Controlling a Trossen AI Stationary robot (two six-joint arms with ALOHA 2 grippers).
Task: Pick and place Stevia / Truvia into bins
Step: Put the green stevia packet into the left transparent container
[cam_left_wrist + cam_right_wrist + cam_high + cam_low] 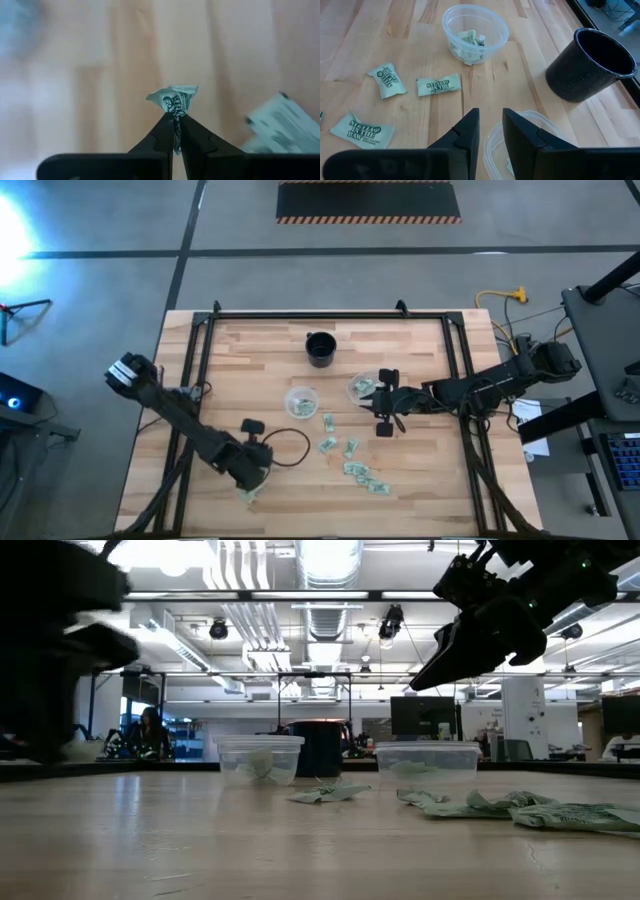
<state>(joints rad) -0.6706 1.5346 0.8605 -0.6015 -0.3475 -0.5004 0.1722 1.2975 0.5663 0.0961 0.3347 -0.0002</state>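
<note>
Green-and-white Stevia packets [352, 448] lie loose on the wooden table, near of the two clear cups. The left cup [300, 401] and the right cup [362, 387] each hold a few packets. My left gripper [176, 131] is over the table's near left part [250, 480], shut on one crumpled packet [175, 99]. My right gripper [490, 131] hangs above the right cup's rim [492, 142], with its fingers a narrow gap apart and nothing between them. The low view shows it raised above the cups [480, 630]. My left gripper pinches a crumpled packet between its two fingertips. The packet's bunched upper part [176, 102] sticks out past the tips, and a thin strip of it runs back between the fingers. The packet is clear of the table.
A black round cup [320, 348] stands toward the far edge, beyond the clear cups. Another packet [282, 120] lies on the table close to my left gripper. A black frame [300, 317] borders the far, left and right sides of the table. A dark cable [290, 445] loops beside my left gripper.
</note>
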